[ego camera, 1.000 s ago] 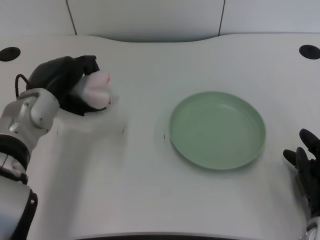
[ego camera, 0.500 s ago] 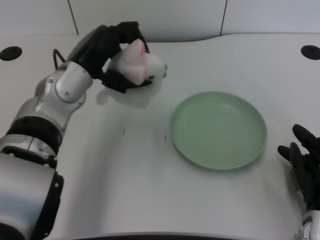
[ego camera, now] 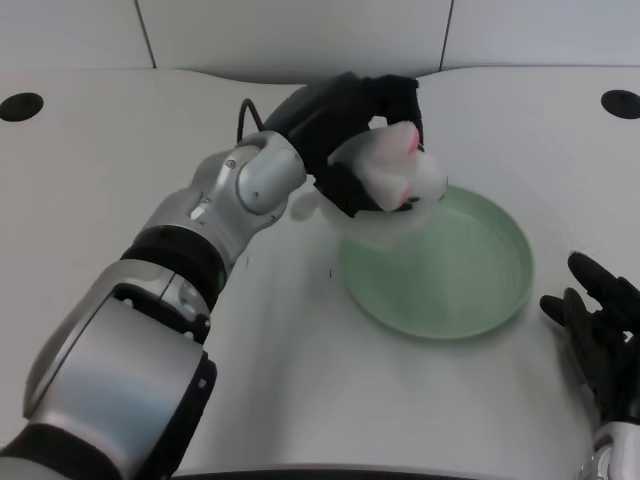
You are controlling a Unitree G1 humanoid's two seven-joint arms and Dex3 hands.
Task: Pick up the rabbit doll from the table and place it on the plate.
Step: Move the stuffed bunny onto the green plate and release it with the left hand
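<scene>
Above the green plate's (ego camera: pixel 470 300) far-left rim, left hand (ego camera: pixel 345 125) wrapped tight around the white-and-pink rabbit doll (ego camera: pixel 398 175).

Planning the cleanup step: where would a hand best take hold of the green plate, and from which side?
Probably the plate's raised rim on its right edge, nearest the waiting right hand. The left hand with the rabbit doll covers the upper left rim.

My robot hand (ego camera: pixel 345 130) wraps the rabbit doll (ego camera: pixel 398 175), hiding its back and blurring its outline. Doll and hand cover the plate (ego camera: pixel 470 290) rim's far-left stretch.
</scene>
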